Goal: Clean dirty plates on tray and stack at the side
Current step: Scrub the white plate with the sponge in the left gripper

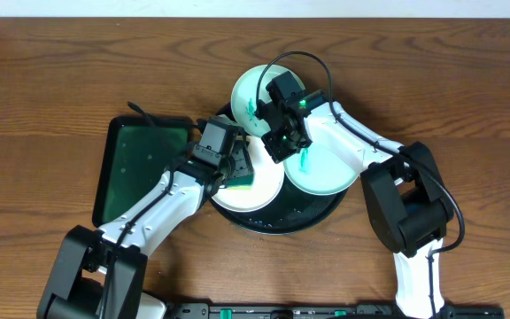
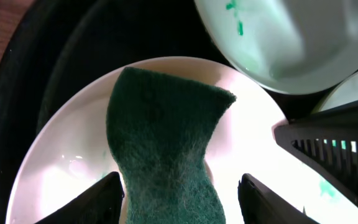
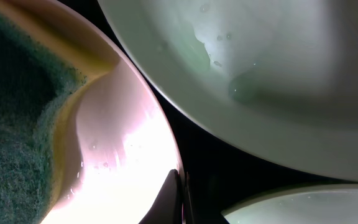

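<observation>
Far left on the worktop [image 1: 42,89]: side tray [image 1: 140,168], green inside, no plate visible on or beside it. Next, left gripper [image 1: 233,173] down over the left plate [image 1: 253,197], sponge [image 2: 160,143] standing between its fingers [image 2: 95,208]. One finger against the sponge, a sliver of plate beside the other, so firm pinch or loose cradle: cannot tell. Left plate mostly white around the sponge. All three plates inside the tray [image 1: 282,226]. Back plate [image 1: 248,89] marked with green smears [image 2: 235,18]. Right gripper [image 1: 280,146] low between the plates, near the left plate's rim; fingers pressed together. Right plate [image 1: 330,173] streaked green too.

Judged early: one plate under the sponge and seemingly near clean where visible. Two dirty ones to go, then all the stacking at the side.

Hidden: much of the left plate under arm and sponge in the overhead view. Right gripper's tips lost in shadow there. In the right wrist view only two dark fingertips, closed together, cropped, among plate rims too close for detail. Sponge's contact with the plate out of sight.
</observation>
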`<state>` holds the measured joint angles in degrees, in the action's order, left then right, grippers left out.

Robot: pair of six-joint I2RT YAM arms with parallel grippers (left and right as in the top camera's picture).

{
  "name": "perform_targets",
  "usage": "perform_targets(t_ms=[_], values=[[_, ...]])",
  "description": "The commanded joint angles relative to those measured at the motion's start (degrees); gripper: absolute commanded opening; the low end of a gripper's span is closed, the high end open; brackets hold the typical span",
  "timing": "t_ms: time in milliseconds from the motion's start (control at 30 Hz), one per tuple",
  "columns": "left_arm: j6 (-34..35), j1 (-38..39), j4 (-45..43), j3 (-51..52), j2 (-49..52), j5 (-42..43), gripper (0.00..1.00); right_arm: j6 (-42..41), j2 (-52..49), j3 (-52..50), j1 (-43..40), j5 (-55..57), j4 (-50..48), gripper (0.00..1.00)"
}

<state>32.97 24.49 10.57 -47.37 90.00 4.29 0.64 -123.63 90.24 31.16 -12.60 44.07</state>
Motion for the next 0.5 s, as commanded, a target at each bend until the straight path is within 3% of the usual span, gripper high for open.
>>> perform_targets(t_ms=[0, 200, 300, 467], values=[[-0.3, 1.0, 0.4, 0.3, 1.9, -0.9, 0.61, 0.0, -0.2, -1.1, -0.1, 1.2, 0.0, 0.01], [0.1, 2.1, -0.6, 0.3, 5.3, -0.9, 0.60, 0.0, -0.2, -1.1, -0.1, 1.2, 0.0, 0.01], [0.0, 2.1, -0.6, 0.3, 5.8, -0.9, 0.38, 0.0, -0.2, -1.1, -0.1, 1.2, 0.1, 0.01], [0.0, 2.0, 0.4, 0.3, 5.8, -3.9, 0.19, 0.0, -0.2, -1.1, -0.1, 1.2, 0.1, 0.01]])
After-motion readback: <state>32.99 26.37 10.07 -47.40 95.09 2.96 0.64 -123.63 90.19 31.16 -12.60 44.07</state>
